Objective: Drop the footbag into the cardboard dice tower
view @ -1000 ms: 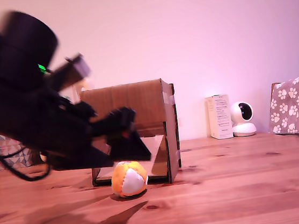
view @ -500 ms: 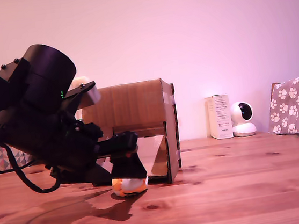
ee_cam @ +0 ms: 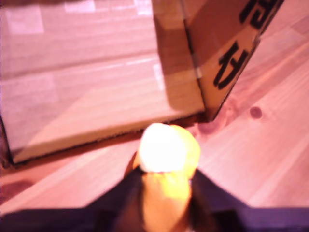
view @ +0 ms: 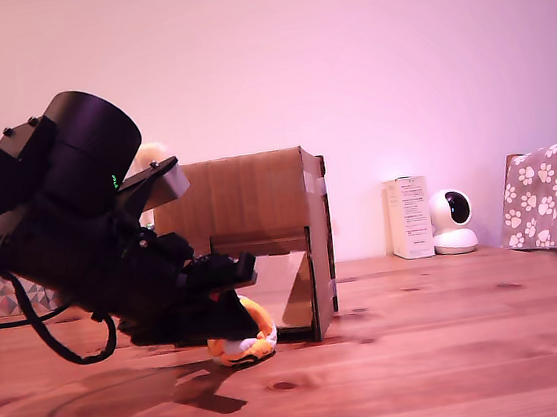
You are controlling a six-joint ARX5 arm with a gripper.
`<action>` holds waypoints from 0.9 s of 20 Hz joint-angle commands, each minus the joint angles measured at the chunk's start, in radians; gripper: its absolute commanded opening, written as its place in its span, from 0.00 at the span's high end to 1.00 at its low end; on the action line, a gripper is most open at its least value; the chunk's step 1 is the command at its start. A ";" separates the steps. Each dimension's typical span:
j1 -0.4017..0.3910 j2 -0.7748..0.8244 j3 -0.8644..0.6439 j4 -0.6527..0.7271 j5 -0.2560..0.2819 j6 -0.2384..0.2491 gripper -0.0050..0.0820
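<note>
Two black fingers (ee_cam: 120,198) pinch the soft, rounded footbag (view: 245,339), orange and white panels bulging between them. It rests on the knotty wooden table (view: 426,353), just before the corrugated cardboard dice tower (view: 258,201) and its sloped ramp.

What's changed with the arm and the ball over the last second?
The black end effector dropped from above the small orange, yellow and white footbag down onto it; its fingers now flank the ball on both sides, which sits on the wooden table. Whether the grip is firm is unclear. The ball barely shifted. The brown cardboard dice tower stayed put.
</note>
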 commanded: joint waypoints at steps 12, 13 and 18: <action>-0.003 -0.392 -0.008 -0.364 0.080 -0.002 0.89; -0.003 -0.433 -0.008 -0.378 0.080 -0.002 0.89; -0.003 -0.626 -0.008 -0.345 0.073 0.010 0.89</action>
